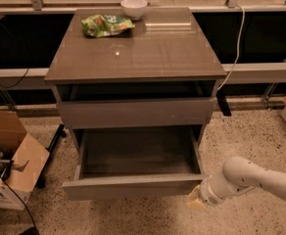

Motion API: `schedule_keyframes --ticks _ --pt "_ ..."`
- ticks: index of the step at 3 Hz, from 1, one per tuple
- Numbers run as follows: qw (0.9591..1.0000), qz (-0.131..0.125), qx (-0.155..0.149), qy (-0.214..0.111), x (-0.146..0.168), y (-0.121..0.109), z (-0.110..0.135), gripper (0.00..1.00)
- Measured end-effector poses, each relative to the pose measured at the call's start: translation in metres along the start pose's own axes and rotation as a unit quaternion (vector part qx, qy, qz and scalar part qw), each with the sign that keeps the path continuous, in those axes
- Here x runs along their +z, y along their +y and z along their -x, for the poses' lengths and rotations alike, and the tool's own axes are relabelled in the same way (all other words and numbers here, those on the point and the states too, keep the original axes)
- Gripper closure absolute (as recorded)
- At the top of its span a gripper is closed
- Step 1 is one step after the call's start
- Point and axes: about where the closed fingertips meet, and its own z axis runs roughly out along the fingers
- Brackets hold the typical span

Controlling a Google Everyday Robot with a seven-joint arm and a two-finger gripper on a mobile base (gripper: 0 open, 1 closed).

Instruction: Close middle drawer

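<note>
We count one middle drawer point(133, 186), pulled out; one gripper point(197, 200) at its front right corner, grip state untellable; open floor point(253, 131) rightward.

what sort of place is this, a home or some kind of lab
Likely a lab or office test space, not a home: speckled hard floor, an open cardboard box with cables, a cabinet. The gripper sits at the right front corner of the open middle drawer.

The middle drawer point(133, 186) stands pulled far out of the cabinet point(133, 58), level, with its plain grey-brown handleless front forward and grey inside showing. The gripper point(197, 200) sits at the front's right corner.
</note>
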Motion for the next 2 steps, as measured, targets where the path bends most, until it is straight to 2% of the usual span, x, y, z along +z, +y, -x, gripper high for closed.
schedule_keyframes --ticks 1,2 --pt "0.9998 -0.01 0.001 -0.017 0.017 -0.007 0.007 1.0" --pt "0.9979 -0.025 -0.037 -0.047 0.026 -0.037 0.037 1.0"
